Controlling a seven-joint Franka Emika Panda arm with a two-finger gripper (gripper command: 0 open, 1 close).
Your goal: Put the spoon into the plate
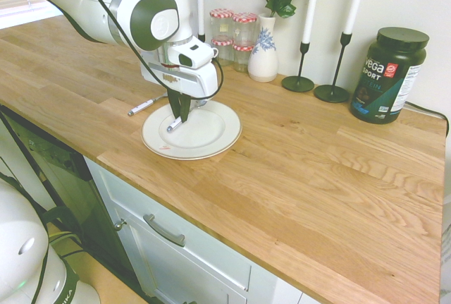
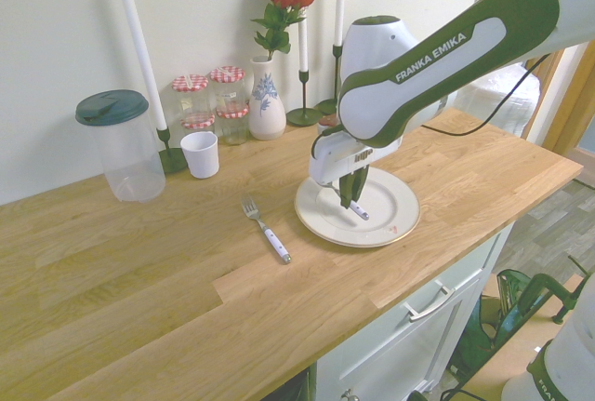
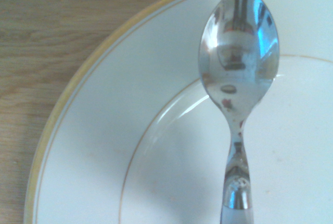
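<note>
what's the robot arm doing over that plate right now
The white arm's tool is shut on the spoon, holding it low over the plate on the wooden counter. The wrist view shows the spoon's metal bowl above the plate's inner ring; whether it touches the plate cannot be told. A white-handled fork lies on the counter beside the plate, apart from it. The spoon has not been let go.
</note>
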